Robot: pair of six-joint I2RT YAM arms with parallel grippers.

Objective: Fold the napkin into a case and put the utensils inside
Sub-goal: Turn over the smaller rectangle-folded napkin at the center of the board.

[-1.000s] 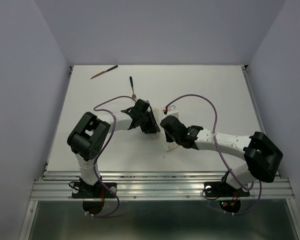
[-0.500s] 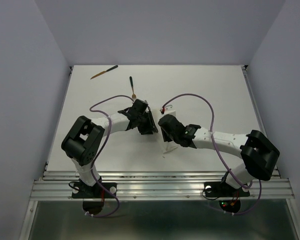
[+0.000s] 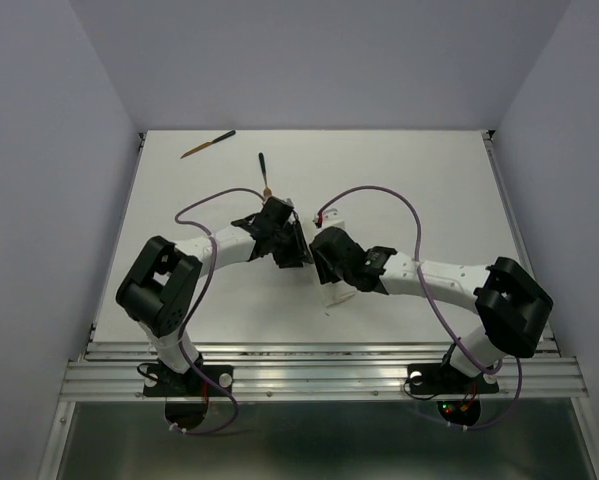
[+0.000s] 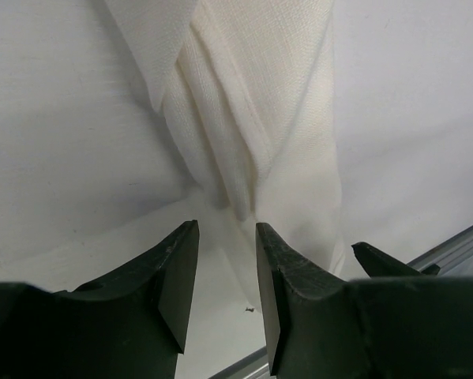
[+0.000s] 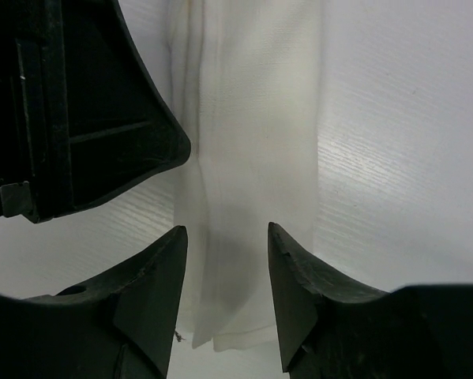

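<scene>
The napkin [image 4: 252, 118] lies on the white table, folded into a long narrow case [image 5: 252, 158] with overlapping layers. From above its near end [image 3: 332, 293] and part of its far end show around the grippers. My left gripper [image 4: 226, 227] hovers open over one end of it, with nothing between the fingers. My right gripper [image 5: 227, 229] stands open above the strip, facing the left gripper [image 3: 297, 245] closely. In the top view the right gripper [image 3: 321, 262] covers the middle of the cloth. Two utensils lie at the far left: one [image 3: 207, 144] near the back edge, another [image 3: 263, 172] just beyond the left gripper.
Purple cables [image 3: 379, 192] loop above both arms. A metal rail [image 3: 319, 365] runs along the table's near edge. Grey walls close in the table on the left, back and right. The left gripper's black body [image 5: 78, 103] fills the upper left of the right wrist view.
My right gripper has opened and let go of the cloth. Both arms have shifted slightly to the left, and the left elbow has swung down and outward.
</scene>
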